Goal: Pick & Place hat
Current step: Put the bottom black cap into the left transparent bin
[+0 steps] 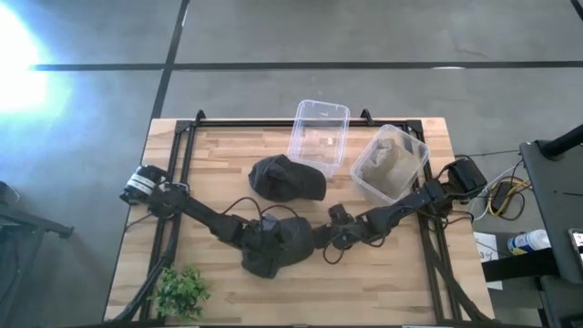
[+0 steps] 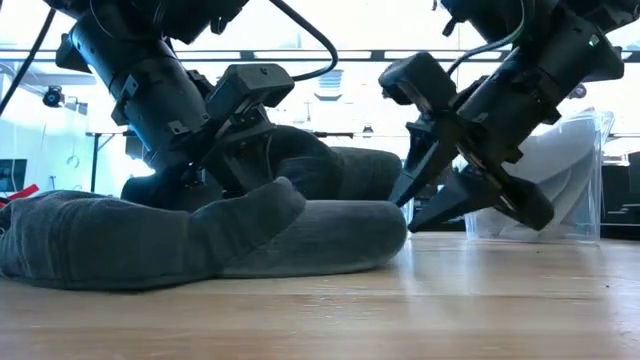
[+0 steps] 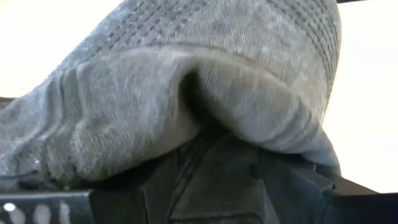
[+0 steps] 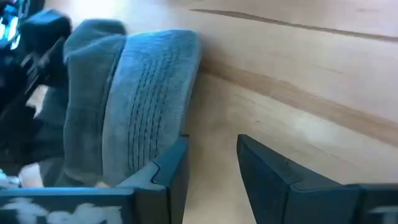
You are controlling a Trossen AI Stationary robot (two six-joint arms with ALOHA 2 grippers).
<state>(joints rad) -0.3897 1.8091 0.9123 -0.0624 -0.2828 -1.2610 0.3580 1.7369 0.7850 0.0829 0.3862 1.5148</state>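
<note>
While my left pincer [image 1: 262,239] sits buried in the grey knit hat [image 1: 278,244], I cannot tell whether it pinches the cloth. My right pincer [image 2: 440,205] hangs spread just beside the hat's edge, touching nothing. If I lift on a thin fold, I judge the soft hat may slip out and sag back onto the table [image 1: 392,282].
</note>
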